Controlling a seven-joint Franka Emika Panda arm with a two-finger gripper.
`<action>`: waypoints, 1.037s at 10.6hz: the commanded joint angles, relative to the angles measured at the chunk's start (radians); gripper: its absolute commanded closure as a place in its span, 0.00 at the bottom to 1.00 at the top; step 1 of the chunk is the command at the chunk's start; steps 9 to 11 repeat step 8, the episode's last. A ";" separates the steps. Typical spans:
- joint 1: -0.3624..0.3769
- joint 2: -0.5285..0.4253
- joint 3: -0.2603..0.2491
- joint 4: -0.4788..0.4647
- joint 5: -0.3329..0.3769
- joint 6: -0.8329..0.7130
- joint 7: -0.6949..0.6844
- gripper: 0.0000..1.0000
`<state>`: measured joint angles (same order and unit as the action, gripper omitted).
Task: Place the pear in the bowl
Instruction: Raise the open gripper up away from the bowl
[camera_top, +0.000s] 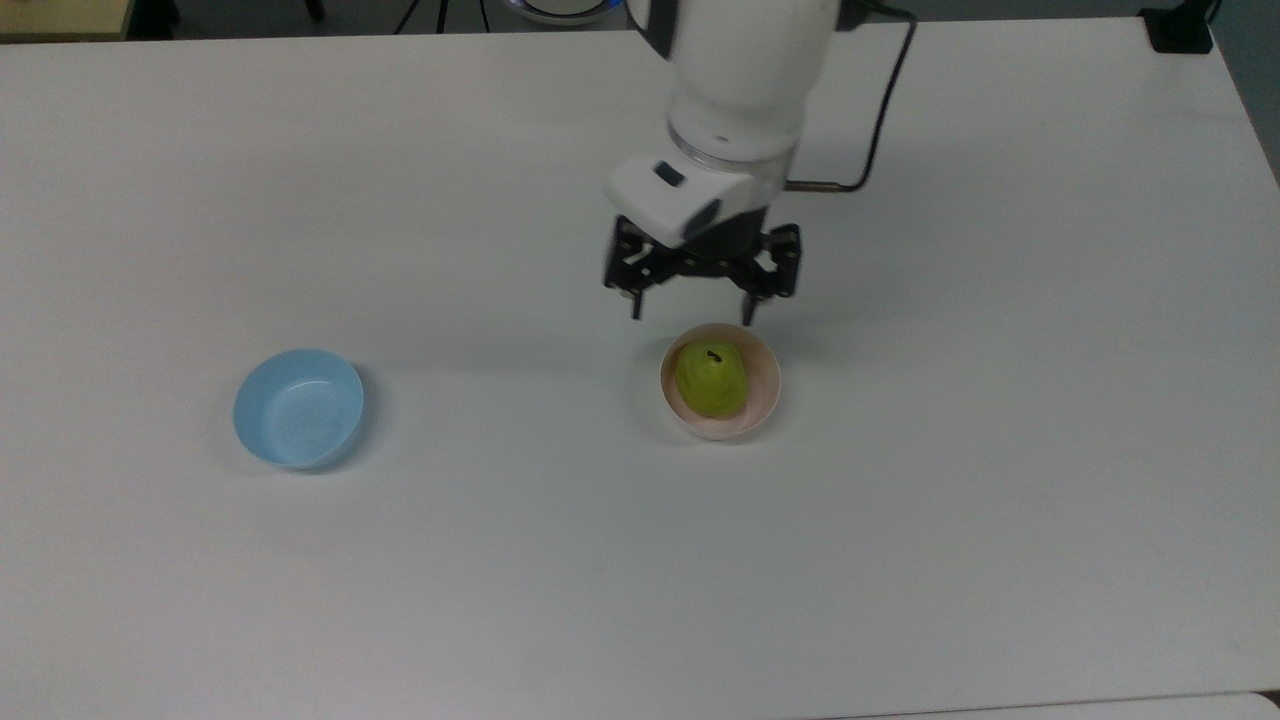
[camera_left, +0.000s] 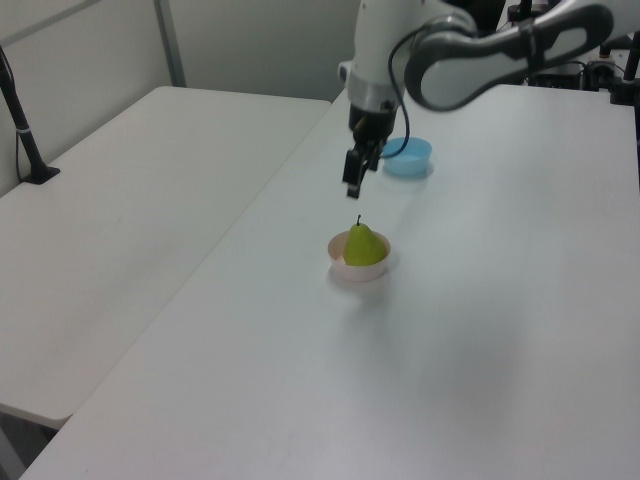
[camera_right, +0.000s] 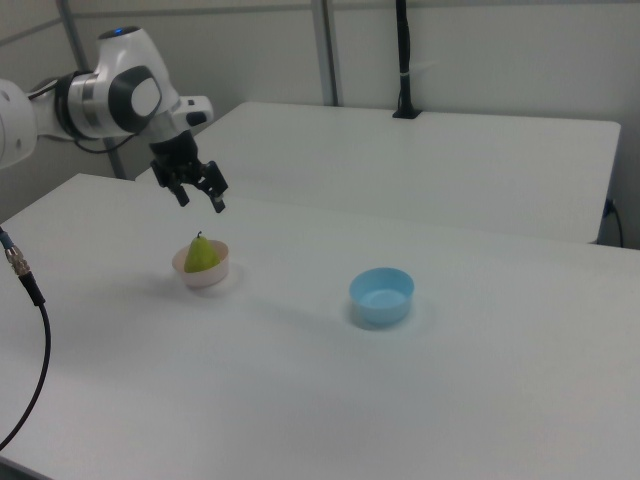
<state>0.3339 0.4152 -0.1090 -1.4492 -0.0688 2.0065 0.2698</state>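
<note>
Pear (camera_top: 711, 380) sits upright inside the pink bowl (camera_top: 764, 398), stem up, on the white table (camera_top: 1000, 500). Gripper (camera_top: 691, 310) hangs above the bowl, at roughly 12 o'clock from it in the top view, fingers spread wide and empty, clear of the fruit. Light blue bowl (camera_top: 298, 407) stands well apart at 9 o'clock in the top view.

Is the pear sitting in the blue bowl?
No, the pear sits in the pink bowl; the blue bowl holds nothing.

Bare table (camera_top: 900, 550) surrounds the blue bowl (camera_top: 298, 407) and pink bowl (camera_top: 720, 395).
</note>
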 joint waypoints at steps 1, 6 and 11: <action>-0.129 -0.099 0.008 -0.026 0.000 -0.180 -0.047 0.00; -0.203 -0.156 0.002 -0.023 0.021 -0.393 -0.144 0.00; -0.207 -0.156 0.000 -0.022 0.020 -0.393 -0.133 0.00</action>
